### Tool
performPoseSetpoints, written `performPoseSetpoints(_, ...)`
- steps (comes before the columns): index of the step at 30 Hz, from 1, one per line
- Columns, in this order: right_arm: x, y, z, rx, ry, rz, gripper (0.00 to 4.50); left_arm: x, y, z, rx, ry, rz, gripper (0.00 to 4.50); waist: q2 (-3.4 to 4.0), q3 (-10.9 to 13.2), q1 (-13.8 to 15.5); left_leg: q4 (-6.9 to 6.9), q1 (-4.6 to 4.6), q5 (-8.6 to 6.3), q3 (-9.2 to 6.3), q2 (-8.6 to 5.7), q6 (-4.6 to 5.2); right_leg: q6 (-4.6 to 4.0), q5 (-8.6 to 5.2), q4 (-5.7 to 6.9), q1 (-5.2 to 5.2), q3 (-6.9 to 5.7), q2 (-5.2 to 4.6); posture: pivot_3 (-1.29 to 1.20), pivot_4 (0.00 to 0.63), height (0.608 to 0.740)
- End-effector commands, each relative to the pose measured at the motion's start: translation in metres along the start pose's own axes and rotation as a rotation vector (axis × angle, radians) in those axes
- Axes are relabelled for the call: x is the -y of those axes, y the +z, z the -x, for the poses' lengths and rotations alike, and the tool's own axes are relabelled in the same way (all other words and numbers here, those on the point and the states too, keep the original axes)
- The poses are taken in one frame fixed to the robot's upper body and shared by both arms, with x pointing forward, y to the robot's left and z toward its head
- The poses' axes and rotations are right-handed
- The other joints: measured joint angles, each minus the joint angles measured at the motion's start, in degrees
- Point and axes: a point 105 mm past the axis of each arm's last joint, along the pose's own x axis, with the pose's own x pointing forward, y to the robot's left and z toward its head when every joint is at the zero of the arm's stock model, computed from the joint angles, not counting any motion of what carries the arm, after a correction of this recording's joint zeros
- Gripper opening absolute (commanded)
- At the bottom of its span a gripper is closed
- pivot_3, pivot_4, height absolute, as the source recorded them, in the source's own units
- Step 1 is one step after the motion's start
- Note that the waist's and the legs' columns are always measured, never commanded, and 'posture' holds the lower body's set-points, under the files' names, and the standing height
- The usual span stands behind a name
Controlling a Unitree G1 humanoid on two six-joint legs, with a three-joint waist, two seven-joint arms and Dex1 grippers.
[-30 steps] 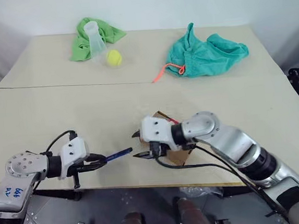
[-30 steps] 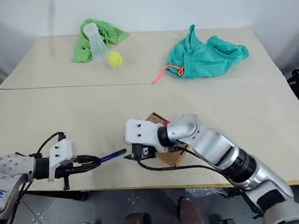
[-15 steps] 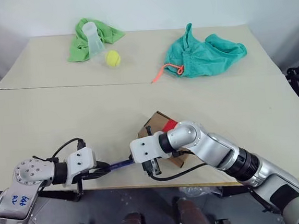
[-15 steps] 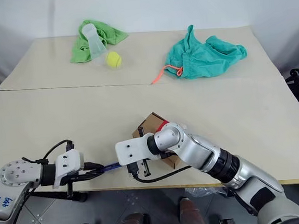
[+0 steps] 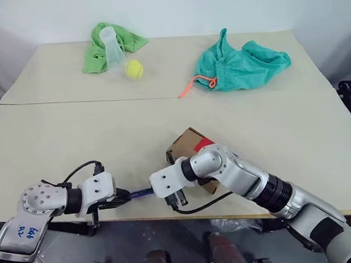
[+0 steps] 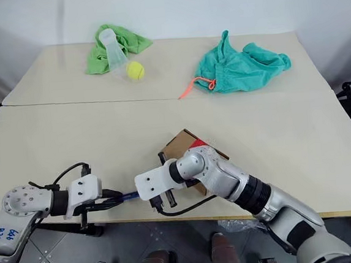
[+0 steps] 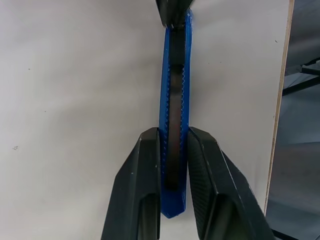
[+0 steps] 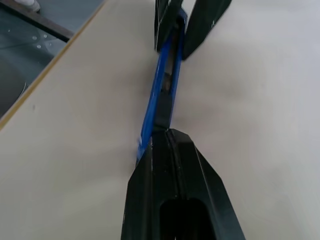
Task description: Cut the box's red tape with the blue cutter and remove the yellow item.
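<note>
Glossy blue plastic cutter (image 7: 175,100); matt tabletop (image 7: 75,100)

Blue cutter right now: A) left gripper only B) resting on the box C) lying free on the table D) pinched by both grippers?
A: the left gripper clamps one end of the blue cutter, and the right gripper is shut on nothing, just touching the cutter near its other end.

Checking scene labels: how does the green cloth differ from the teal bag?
The green cloth is lime, lies at the table's far left and has a clear cup lying on it. The teal bag is bigger, far right, with an orange cord trailing out. Both lie crumpled.
</note>
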Motion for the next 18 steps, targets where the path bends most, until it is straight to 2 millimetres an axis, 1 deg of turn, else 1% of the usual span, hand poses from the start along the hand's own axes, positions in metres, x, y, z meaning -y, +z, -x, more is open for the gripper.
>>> performPoseSetpoints(1,-0.003,-0.002,-0.008,-0.009,0.022,0.003,0.02,0.002,0.002,-0.002,0.001,-0.011,-0.013,0.43,0.0,0.0,-0.01,0.0,0.03,0.01,0.0,0.0,0.0,0.0,0.0,0.02,0.01,0.0,0.0,0.0,0.15,0.74)
performPoseSetpoints(18,0.0,0.013,-0.026,0.042,0.025,0.025,0.02,0.0,0.004,-0.004,0.013,-0.002,-0.007,0.43,0.03,0.01,-0.04,-0.02,0.33,0.04,0.0,0.0,-0.07,-0.16,-0.06,0.28,0.15,0.02,0.02,0.0,0.15,0.74)
